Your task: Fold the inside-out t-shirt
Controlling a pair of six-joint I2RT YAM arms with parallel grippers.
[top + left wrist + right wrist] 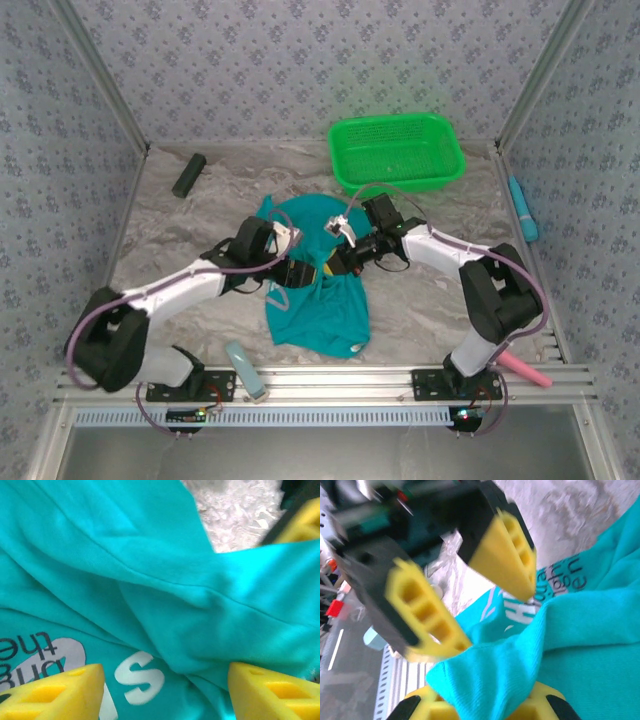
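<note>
Right claw (480,702) pinches t-shirt (320,315) fold; left claw (165,680) wide, seemingly empty. Lift your pinch slowly — close left on one layer only, clear of right claw.

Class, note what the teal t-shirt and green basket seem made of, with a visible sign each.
Teal t-shirt: soft matte knit cloth, perhaps cotton; it drapes in creases with fine ribbing.
Green basket: rigid plastic, probably; bright, evenly perforated mesh walls.
</note>
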